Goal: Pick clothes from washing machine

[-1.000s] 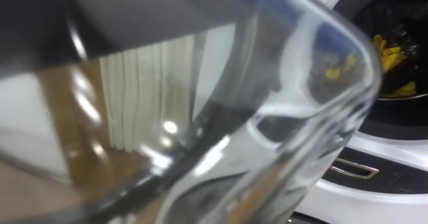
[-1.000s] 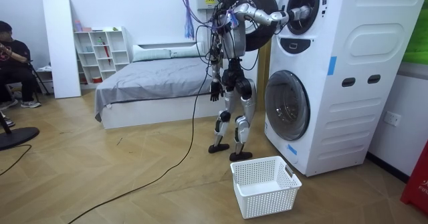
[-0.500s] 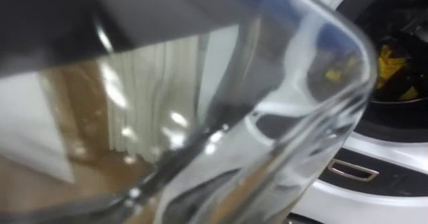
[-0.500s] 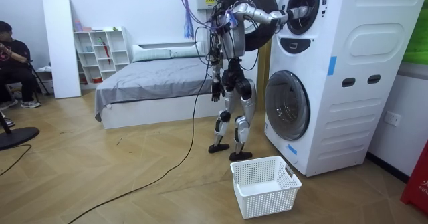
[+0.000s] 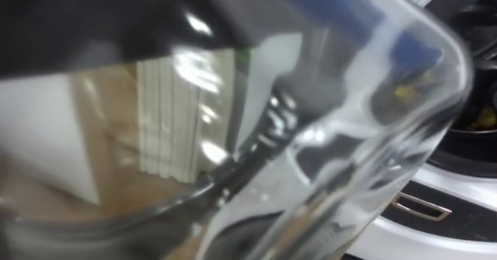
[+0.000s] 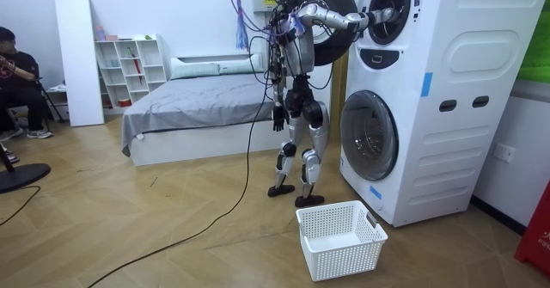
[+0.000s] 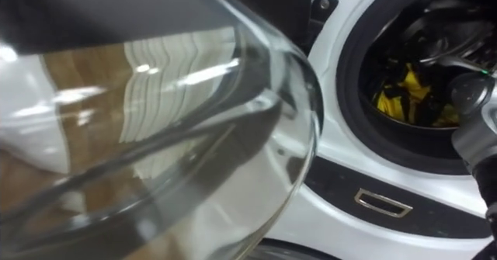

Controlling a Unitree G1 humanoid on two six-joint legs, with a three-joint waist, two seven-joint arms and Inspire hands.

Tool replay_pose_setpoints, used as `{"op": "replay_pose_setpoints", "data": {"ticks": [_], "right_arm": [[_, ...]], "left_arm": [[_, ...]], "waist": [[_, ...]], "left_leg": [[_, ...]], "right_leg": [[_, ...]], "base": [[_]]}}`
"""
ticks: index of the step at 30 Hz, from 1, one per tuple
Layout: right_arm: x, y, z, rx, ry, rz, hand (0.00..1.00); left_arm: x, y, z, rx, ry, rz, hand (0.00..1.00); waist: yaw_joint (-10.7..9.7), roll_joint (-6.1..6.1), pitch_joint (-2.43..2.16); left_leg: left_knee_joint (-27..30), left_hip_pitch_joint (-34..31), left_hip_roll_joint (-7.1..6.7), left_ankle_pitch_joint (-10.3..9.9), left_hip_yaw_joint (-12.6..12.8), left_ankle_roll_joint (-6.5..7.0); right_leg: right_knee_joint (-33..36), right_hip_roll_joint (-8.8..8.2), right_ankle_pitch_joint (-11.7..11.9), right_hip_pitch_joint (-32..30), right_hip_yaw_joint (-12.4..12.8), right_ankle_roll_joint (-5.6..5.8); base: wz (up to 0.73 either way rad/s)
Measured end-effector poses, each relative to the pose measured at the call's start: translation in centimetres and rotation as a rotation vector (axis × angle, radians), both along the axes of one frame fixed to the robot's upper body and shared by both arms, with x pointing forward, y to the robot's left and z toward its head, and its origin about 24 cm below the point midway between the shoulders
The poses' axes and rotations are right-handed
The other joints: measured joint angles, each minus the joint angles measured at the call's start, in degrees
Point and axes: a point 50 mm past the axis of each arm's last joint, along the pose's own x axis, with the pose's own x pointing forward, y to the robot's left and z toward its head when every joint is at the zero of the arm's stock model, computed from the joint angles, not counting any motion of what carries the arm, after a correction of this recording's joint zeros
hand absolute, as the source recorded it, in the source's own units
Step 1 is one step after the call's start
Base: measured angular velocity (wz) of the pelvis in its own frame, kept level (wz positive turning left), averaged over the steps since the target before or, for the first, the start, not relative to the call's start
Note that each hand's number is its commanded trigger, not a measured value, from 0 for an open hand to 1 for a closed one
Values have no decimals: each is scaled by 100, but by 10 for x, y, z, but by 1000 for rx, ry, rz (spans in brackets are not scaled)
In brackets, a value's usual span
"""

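The yellow and dark clothes [image 7: 410, 97] are lying in a heap inside the black drum of the upper white washing machine [image 6: 464, 90], the top unit of a stacked pair. The robot's right hand [image 6: 387, 15] is reaching into that same drum opening, just above and beside the heap. I cannot tell whether it is touching the cloth, or whether its fingers are curled or straight, because the drum's dark mouth is hiding them. The right arm is stretching out nearly level from the shoulder, with the grey forearm crossing the right edge of the right eye view. The machine's round glass-bowled door [image 7: 233, 136] is standing swung open, close in front of the robot's head. The left hand [image 6: 278, 116] is hanging beside the hip with loose, downward-pointing fingers, holding nothing. The robot is standing upright facing the machines, and a white plastic lattice laundry basket [image 6: 339, 236] is sitting on the wooden floor near its feet.
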Motion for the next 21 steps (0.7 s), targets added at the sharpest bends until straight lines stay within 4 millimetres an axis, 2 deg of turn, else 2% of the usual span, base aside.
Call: {"op": "replay_pose_setpoints", "data": {"ticks": [13,17,18,21], "right_arm": [[-14,-3,0,41,-118,30,100],[-13,8,9,30,-171,79,100],[-13,12,12,26,-190,96,100],[-11,24,18,20,-225,139,100]], "left_arm": [[2,3,1,41,-34,-1,0],[2,3,1,57,-39,-11,0],[2,3,1,61,-41,-19,0],[0,3,1,64,-38,-31,0]], "waist": [[-23,5,2],[-162,40,6],[-161,37,-20],[-167,135,-43]], "left_leg": [[-29,7,15,0,15,0],[-19,-35,19,0,49,0],[-19,-41,20,0,82,0],[-22,-3,30,1,209,-1]], "right_leg": [[-17,13,-5,4,-7,8],[-5,14,-9,-45,15,2],[9,23,-10,-72,60,1],[18,64,-9,-82,171,-2]], "base": [[0],[-3],[-16],[-25]]}}
